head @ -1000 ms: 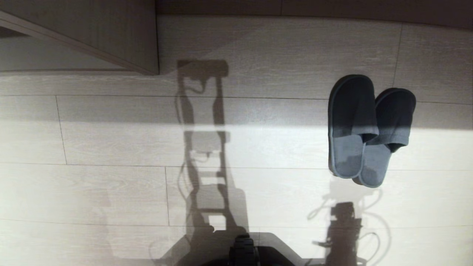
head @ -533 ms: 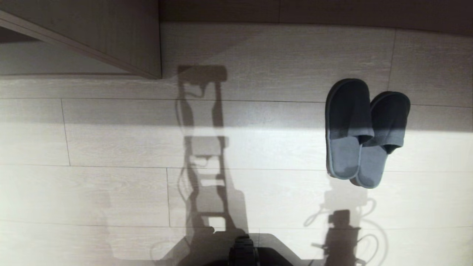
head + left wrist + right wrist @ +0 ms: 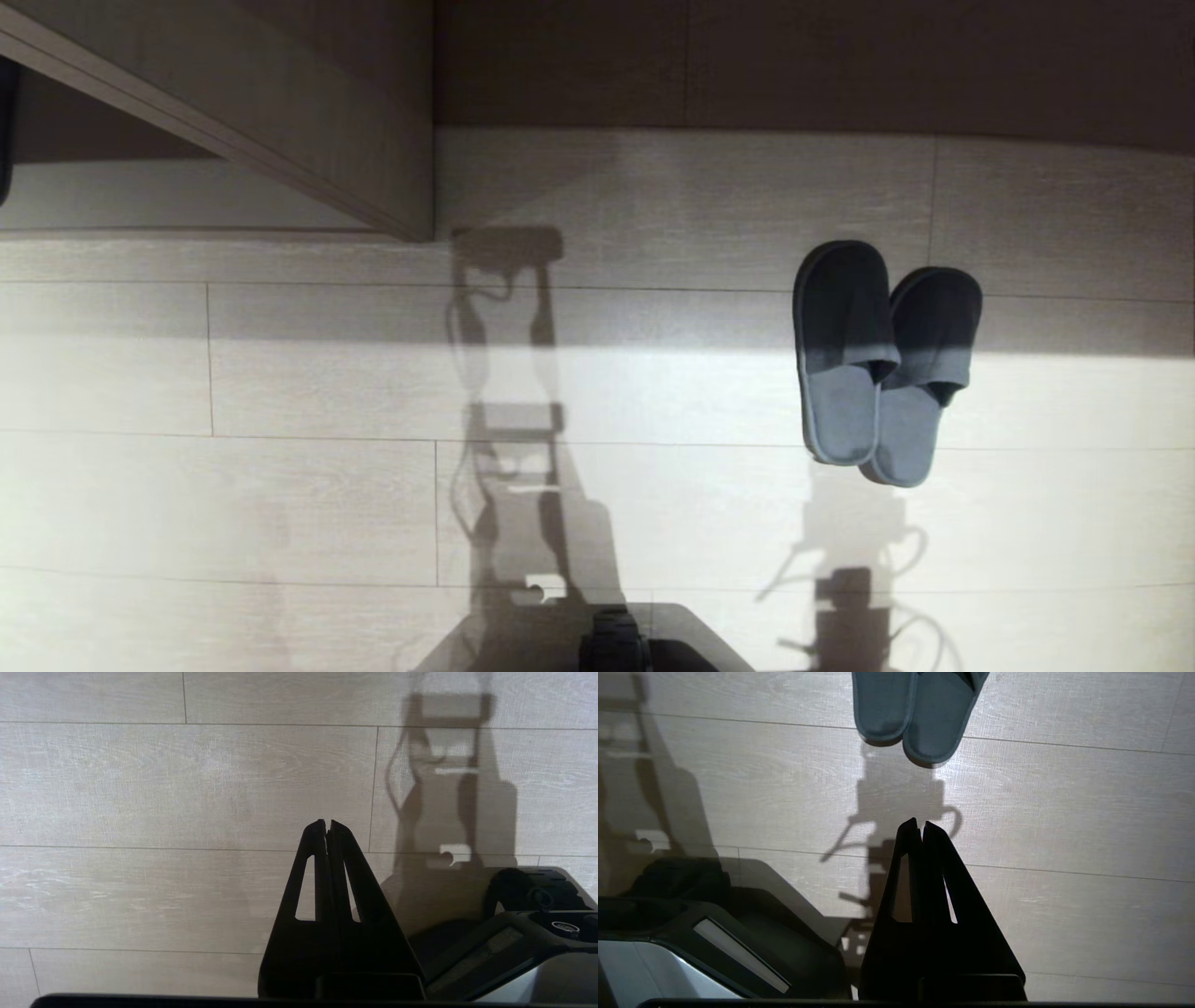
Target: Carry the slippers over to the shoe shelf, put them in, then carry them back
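Two slippers [image 3: 878, 364] lie side by side on the floor [image 3: 308, 495], touching, the left one overlapping the right; you see them to the right of centre in the head view, toes pointing away from the robot. Their toe bands sit in shadow, their heels in a lit band. One shelf [image 3: 280, 103] corner shows at the upper left, well apart from the slippers. Two end effectors are visible, each in its own wrist view only: the left end effector [image 3: 327, 823] is clenched over bare floor, holding nothing; the right end effector [image 3: 921, 823] is likewise clenched and empty, with the slipper heels ahead of its tips, not touching. Pale wood-grain planks make up the floor. One dark wall strip [image 3: 840, 65] runs behind.
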Motion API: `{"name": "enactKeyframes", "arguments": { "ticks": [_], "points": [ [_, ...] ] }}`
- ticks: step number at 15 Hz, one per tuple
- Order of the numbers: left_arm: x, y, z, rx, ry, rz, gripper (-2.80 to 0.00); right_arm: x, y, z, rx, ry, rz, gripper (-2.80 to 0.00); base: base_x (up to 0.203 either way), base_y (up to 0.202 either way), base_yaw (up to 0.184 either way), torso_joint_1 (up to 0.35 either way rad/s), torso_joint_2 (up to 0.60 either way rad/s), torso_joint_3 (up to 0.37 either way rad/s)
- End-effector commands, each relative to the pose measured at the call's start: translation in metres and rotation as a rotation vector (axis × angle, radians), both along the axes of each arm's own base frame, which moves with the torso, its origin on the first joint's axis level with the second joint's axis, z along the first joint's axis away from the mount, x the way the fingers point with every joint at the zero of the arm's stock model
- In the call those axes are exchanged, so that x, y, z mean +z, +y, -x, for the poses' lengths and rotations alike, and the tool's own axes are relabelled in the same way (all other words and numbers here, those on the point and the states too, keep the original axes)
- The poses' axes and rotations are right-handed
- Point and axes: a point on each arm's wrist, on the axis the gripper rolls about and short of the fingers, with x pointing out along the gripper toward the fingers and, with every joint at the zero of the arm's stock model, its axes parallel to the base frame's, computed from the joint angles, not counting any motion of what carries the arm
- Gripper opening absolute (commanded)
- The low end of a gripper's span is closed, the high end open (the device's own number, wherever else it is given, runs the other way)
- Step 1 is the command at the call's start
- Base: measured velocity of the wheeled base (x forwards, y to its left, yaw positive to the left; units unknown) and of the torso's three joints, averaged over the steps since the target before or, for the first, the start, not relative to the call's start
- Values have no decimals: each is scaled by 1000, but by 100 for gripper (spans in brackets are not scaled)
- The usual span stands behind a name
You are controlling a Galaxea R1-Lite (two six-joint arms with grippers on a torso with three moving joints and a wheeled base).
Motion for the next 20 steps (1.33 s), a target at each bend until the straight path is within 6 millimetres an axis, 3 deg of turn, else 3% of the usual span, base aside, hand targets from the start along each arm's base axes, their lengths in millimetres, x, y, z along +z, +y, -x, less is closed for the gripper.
{"name": "enactKeyframes", "arguments": {
  "ticks": [1,20],
  "points": [
    [0,0,0,0,0,0,-280,0,0,0,0,5,0,-280,0,0,0,2,2,203],
    [0,0,0,0,0,-1,-280,0,0,0,0,5,0,-280,0,0,0,1,1,202]
  ]
}}
